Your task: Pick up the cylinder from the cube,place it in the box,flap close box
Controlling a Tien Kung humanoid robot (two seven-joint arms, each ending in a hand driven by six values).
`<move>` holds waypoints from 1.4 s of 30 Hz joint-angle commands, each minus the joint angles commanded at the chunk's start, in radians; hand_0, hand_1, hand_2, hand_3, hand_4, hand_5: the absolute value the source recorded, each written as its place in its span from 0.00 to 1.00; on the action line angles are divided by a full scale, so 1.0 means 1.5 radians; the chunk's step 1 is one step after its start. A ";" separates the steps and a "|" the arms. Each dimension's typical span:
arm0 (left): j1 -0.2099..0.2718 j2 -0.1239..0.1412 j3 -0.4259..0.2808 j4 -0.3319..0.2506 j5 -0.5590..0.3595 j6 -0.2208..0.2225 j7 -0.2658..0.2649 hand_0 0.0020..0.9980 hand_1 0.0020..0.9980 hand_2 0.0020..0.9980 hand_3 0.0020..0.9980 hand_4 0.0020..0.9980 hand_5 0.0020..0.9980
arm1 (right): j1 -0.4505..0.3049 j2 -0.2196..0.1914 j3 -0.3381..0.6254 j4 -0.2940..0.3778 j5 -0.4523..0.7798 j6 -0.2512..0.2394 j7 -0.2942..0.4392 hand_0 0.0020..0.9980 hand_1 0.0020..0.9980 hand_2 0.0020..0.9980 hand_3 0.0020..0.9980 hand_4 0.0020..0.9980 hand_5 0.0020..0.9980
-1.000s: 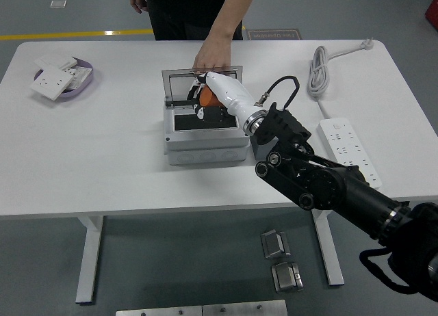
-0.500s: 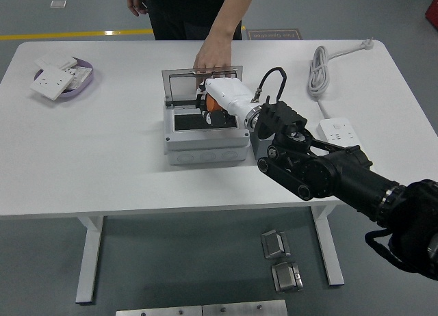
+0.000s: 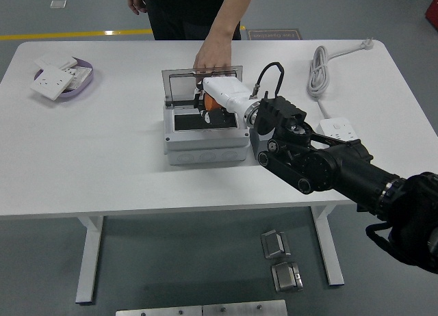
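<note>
Orange cylinder (image 3: 213, 104) shows only as a small patch under the white shell of the right hand (image 3: 217, 97), over the far middle part of the grey box (image 3: 205, 141). The hand's fingers are curled down around that orange patch, gripping it, though how much of it they cover cannot be made out. Whether the cylinder touches anything inside the box cannot be told.

The box sits on the white tabletop (image 3: 116, 145), roughly at its middle. Its top is open onto a dark inside, and its lid (image 3: 179, 83) stands up along the far edge of the box. A person's hand (image 3: 213, 57) reaches down from beyond the far side of the box and rests its fingers on the top edge of that lid, just behind the robot's hand.

The right arm (image 3: 321, 162), black and bulky, runs from the lower right corner up to the right side of the box, with a black cable looping above its wrist.

Right of the box, partly behind the arm, lies a white power strip (image 3: 337, 130), and its coiled white cord (image 3: 319, 70) lies further back. Far left of the box, near the far left corner, a purple dish (image 3: 83, 85) holds white wall switches (image 3: 50, 83).
</note>
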 joint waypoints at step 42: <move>0.001 -0.007 0.018 0.000 -0.007 0.001 0.002 0.59 0.63 0.59 0.59 0.64 0.28 | 0.034 0.000 0.065 0.082 0.088 0.023 0.011 0.80 0.72 0.72 0.72 0.75 0.40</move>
